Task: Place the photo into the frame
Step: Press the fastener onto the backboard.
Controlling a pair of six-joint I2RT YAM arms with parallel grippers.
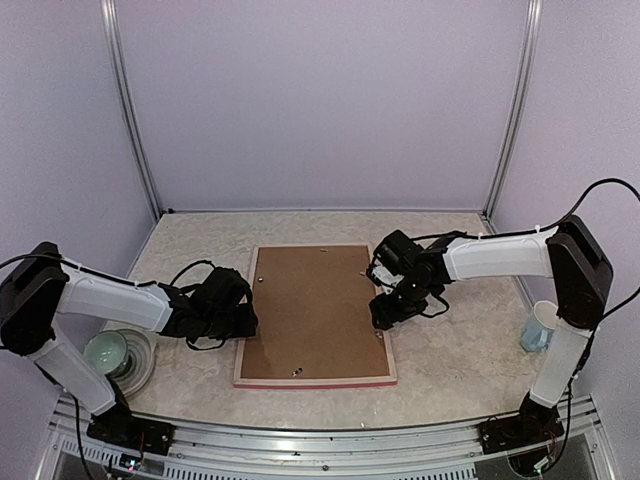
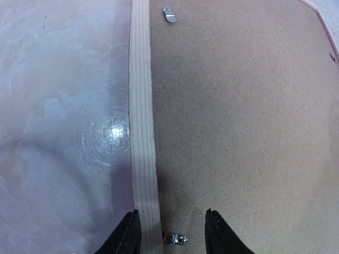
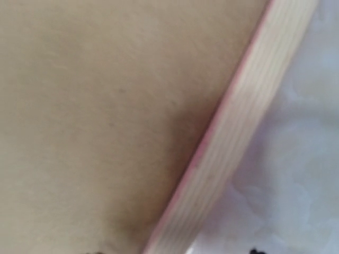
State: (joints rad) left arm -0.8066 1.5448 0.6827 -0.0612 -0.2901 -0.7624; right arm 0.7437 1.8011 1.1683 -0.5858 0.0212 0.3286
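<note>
The frame [image 1: 315, 381] lies face down in the middle of the table, its pink moulding showing along the near edge. A brown backing board [image 1: 315, 310] fills it, so the photo is hidden. My left gripper [image 1: 245, 322] is at the frame's left side. In the left wrist view that gripper [image 2: 172, 233] is open, straddling the pale rail [image 2: 142, 116] and a small metal clip [image 2: 176, 239]. My right gripper [image 1: 383, 312] is low over the frame's right side. Its wrist view is blurred and shows the rail [image 3: 238, 132], the board [image 3: 106, 106] and two dark fingertips set far apart at the bottom.
A green bowl [image 1: 105, 352] sits on a plate [image 1: 143, 362] at the near left, beside my left arm. A pale mug [image 1: 540, 326] stands at the right by the right arm. A second metal clip [image 2: 168, 14] sits further along the left rail. Walls close in the back and sides.
</note>
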